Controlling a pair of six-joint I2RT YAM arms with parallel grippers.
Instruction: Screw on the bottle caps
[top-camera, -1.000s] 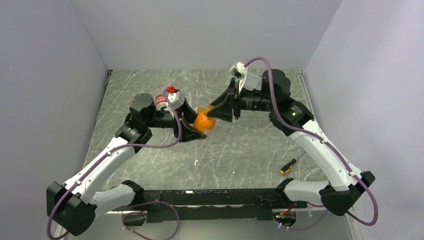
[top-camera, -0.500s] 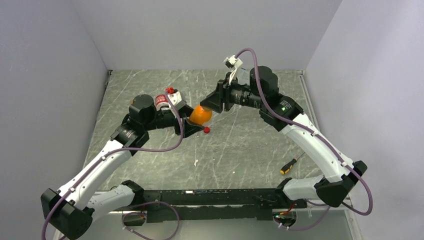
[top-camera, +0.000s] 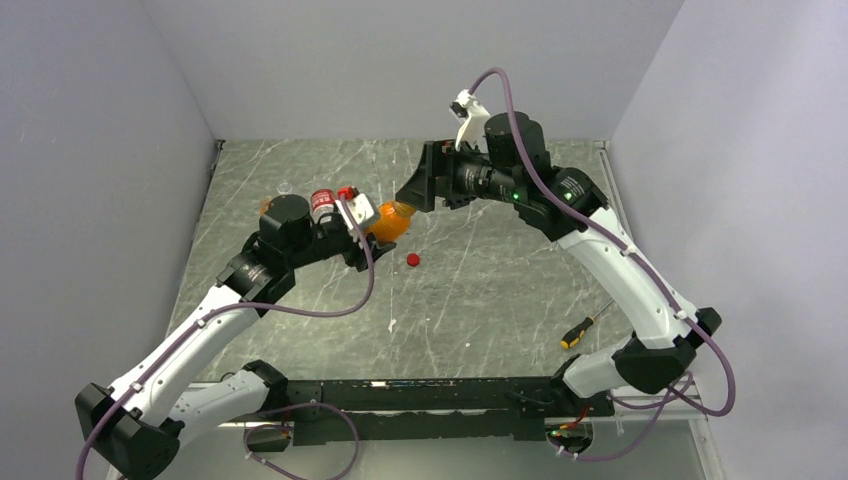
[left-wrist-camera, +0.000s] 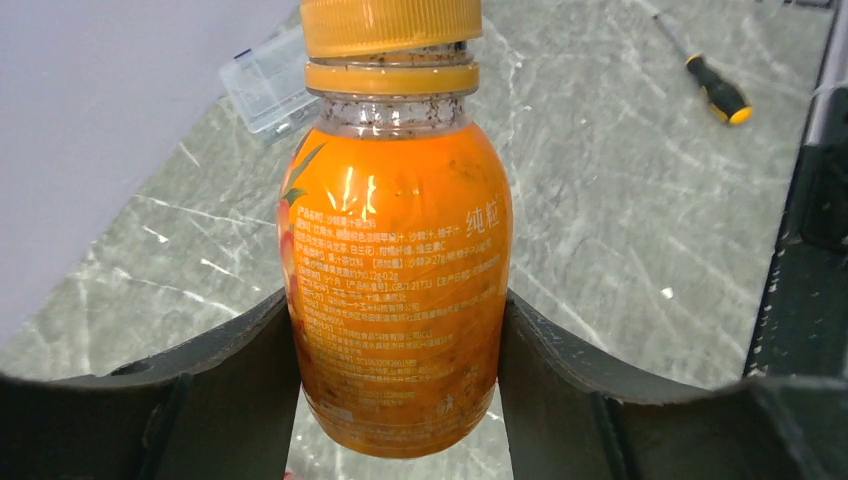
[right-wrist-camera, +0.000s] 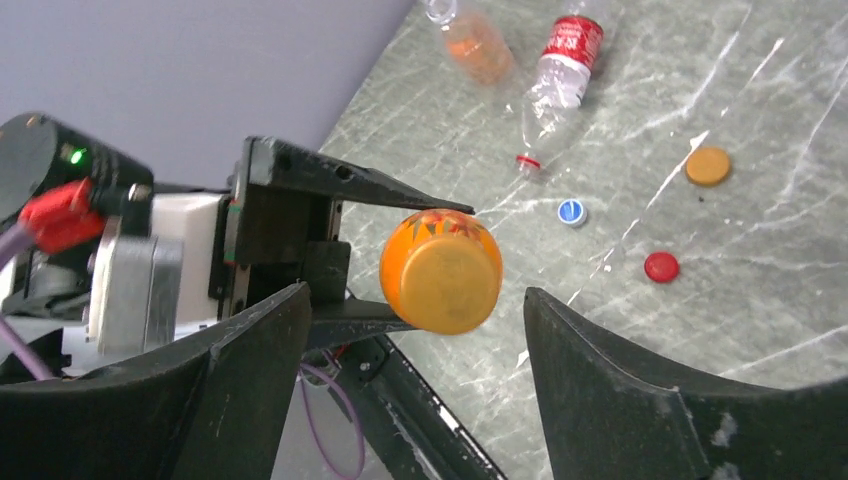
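Observation:
An orange bottle (left-wrist-camera: 395, 290) is held off the table, my left gripper (left-wrist-camera: 400, 385) shut on its lower body. An orange cap (left-wrist-camera: 391, 25) sits on its neck. In the top view the orange bottle (top-camera: 388, 222) points toward my right gripper (top-camera: 415, 190). My right gripper (right-wrist-camera: 415, 298) is open, its fingers apart from the orange cap (right-wrist-camera: 445, 283) on both sides. On the table lie a red cap (right-wrist-camera: 660, 266), a blue cap (right-wrist-camera: 571, 211), a loose orange cap (right-wrist-camera: 708, 166), a clear red-labelled bottle (right-wrist-camera: 560, 75) and a small orange-tinted bottle (right-wrist-camera: 475, 45).
A yellow-and-black screwdriver (top-camera: 580, 328) lies at the near right of the marble table (top-camera: 480, 300). A clear compartment box (left-wrist-camera: 268, 90) sits by the wall. The red cap (top-camera: 413, 260) lies just below the held bottle. Grey walls close in three sides.
My right gripper has opened and let go of the cap on the orange bottle. Both arms shifted toward the back left, and the red cap has come into view on the table.

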